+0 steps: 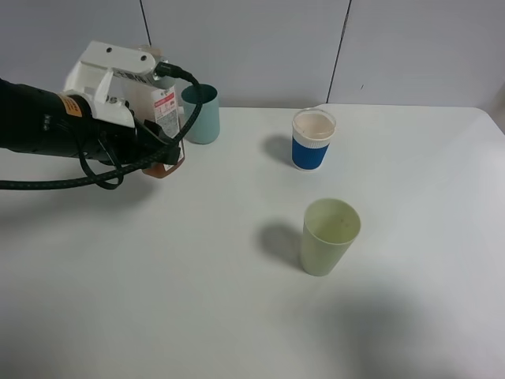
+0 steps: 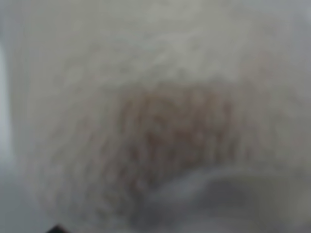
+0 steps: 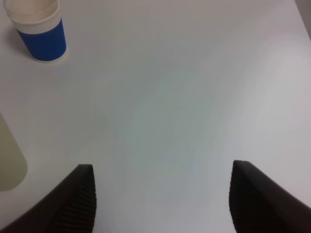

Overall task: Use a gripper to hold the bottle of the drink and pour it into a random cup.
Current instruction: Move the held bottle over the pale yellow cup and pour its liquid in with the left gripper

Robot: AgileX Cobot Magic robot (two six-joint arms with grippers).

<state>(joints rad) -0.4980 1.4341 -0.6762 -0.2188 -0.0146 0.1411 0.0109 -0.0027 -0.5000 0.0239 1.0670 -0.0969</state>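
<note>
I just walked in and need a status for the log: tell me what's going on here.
The left gripper is closed on the bottle at the back left of the table, right beside the teal cup, with the brown drink sitting in its lower part. Nothing is being poured yet. The pale green cup stands apart near the middle, the white cup with blue sleeve behind it. The right gripper hangs open above the table, holding nothing.
</note>
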